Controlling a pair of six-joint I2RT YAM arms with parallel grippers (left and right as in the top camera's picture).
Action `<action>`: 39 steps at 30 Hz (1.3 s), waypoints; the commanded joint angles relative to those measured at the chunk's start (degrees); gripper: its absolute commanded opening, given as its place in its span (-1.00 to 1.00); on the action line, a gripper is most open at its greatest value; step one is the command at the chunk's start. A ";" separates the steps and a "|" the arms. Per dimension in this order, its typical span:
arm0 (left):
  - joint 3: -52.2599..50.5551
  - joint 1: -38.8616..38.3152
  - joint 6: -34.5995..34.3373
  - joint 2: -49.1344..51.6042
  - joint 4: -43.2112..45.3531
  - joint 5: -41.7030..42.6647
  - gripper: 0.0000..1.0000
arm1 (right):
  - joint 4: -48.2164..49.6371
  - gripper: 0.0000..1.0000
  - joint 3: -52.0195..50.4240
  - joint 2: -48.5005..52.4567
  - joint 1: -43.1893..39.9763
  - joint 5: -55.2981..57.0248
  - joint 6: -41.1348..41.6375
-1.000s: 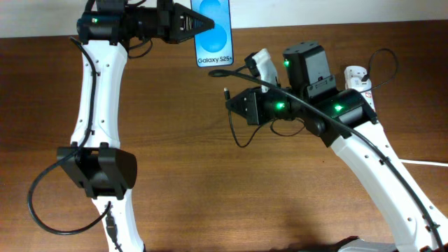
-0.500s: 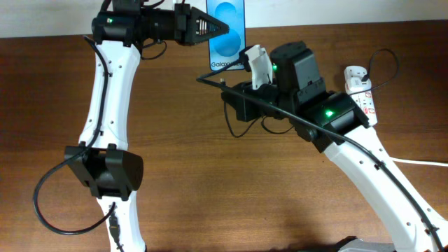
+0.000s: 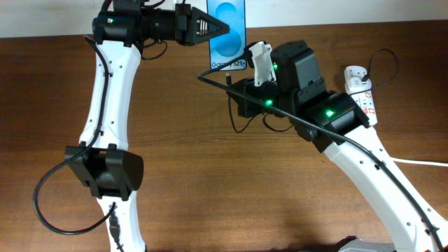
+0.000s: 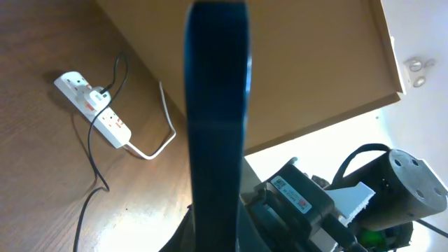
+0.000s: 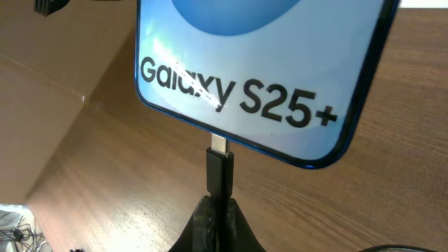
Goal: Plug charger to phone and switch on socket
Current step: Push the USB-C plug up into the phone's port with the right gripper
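My left gripper [image 3: 218, 28] is shut on the phone [image 3: 229, 35], holding it above the table's far edge; the light blue screen with "Galaxy S25+" text fills the right wrist view [image 5: 259, 63], and the left wrist view shows the phone edge-on [image 4: 217, 119]. My right gripper [image 3: 235, 82] is shut on the charger plug [image 5: 219, 171], whose silver tip touches the phone's bottom edge. The black charger cable [image 3: 234, 115] loops down below the gripper. The socket [image 3: 362, 91], a white power strip with red marks, lies at the right and also shows in the left wrist view [image 4: 94, 112].
A thin white cord [image 3: 420, 162] runs from the socket to the right edge. A black cable [image 3: 381, 66] arcs over the socket. The light wall [image 3: 336, 10] borders the far table edge. The left arm's base [image 3: 105, 171] stands at the left front.
Both grippers came together: the left moved the phone right, the right moved the plug up until its tip reached the phone's bottom edge.
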 commanded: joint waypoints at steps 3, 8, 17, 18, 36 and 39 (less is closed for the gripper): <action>0.48 0.35 2.36 -0.55 0.13 0.20 -1.00 | 0.39 -0.92 1.55 -0.50 -0.20 0.72 -0.13; 0.48 0.35 2.47 -0.55 0.13 -1.70 -1.00 | 0.37 -0.92 1.57 -0.50 -0.20 0.74 -0.15; 0.48 0.31 2.45 -0.55 0.11 0.92 -1.00 | 0.37 -0.92 1.57 -0.50 -0.20 2.21 0.28; 0.48 0.31 2.45 -0.55 0.11 0.92 -1.00 | 0.37 -0.92 1.57 -0.50 -0.20 2.21 0.28; 0.48 0.46 2.47 -0.55 0.13 3.32 -1.00 | 1.88 -0.92 1.57 -0.50 -0.20 0.22 2.21; 0.48 0.46 2.47 -0.55 0.15 3.26 -1.00 | 2.03 -0.92 1.57 -0.50 -0.20 -1.33 2.21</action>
